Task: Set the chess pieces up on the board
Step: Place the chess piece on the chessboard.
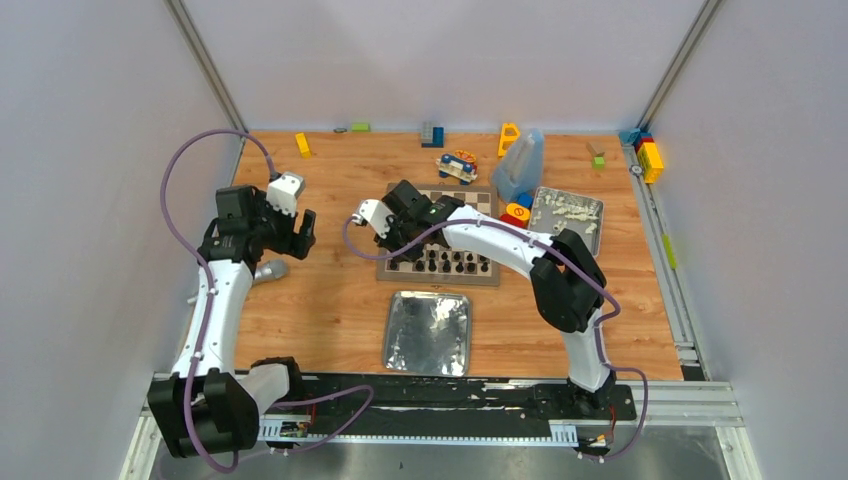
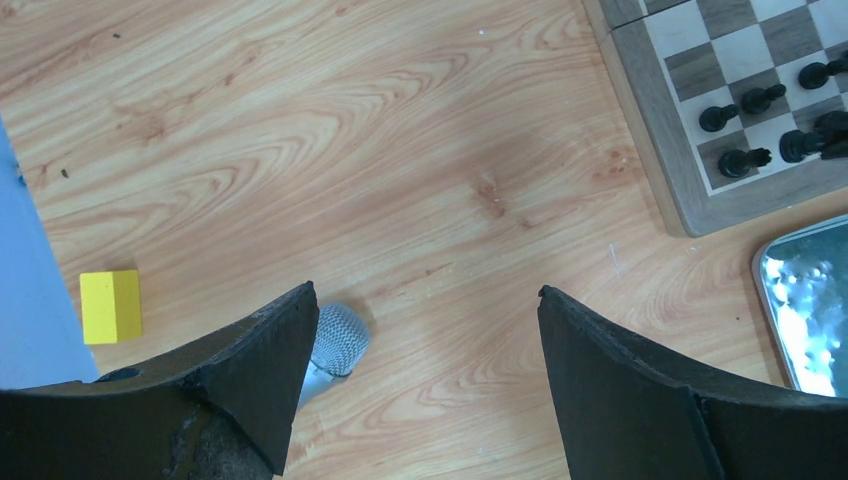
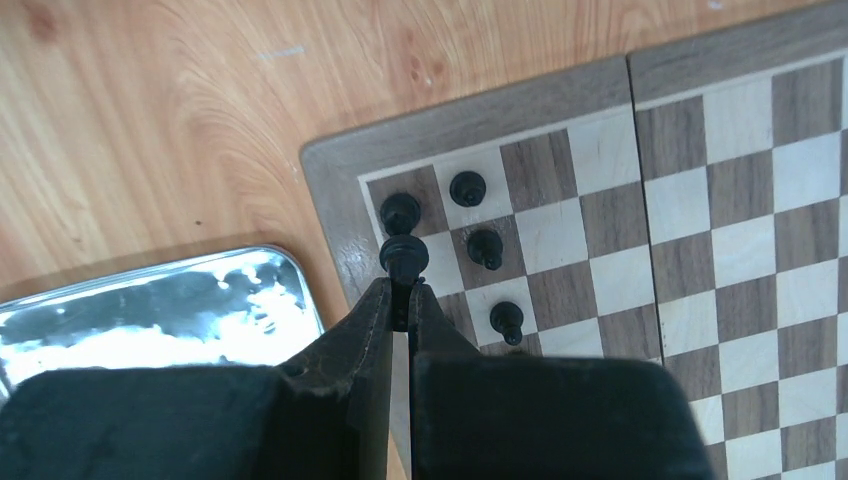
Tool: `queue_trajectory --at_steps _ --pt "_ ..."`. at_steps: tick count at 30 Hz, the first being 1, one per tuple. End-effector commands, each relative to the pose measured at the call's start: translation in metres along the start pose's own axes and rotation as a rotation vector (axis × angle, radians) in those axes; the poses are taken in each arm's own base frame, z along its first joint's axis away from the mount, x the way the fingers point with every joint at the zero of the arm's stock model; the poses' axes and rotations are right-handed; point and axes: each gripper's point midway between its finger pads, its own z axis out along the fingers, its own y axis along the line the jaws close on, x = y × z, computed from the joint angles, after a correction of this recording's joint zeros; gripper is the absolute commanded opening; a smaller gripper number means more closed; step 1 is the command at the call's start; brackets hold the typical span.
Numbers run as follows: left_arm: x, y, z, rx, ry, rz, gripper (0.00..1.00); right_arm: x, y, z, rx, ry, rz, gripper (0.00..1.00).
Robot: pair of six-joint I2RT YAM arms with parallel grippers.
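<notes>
Right wrist view: right fingers (image 3: 372, 325) clamped on a tiny chess piece (image 3: 404, 253), by its thin neck I think, probably light, slick and tippy; left fingers (image 2: 265, 365) wide apart

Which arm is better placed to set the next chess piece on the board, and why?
Right: the right gripper grips a chess piece above the board's corner; the left gripper hangs open over bare table.
</notes>
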Motion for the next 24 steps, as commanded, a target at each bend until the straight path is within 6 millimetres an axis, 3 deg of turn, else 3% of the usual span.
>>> queue_trajectory --at_steps 1,10,24 --pt "-0.017 -0.004 -0.011 0.025 -0.063 -0.008 0.88 -0.003 -0.013 -0.006 0.081 0.023 -0.049 0.00" --pt "-0.015 -0.003 -0.009 0.025 -0.058 -0.009 0.88 0.018 -0.012 0.003 0.107 0.098 -0.099 0.01" --pt "-0.017 -0.001 -0.010 0.014 -0.061 -0.006 0.89 0.030 -0.008 0.014 0.104 0.156 -0.129 0.01"
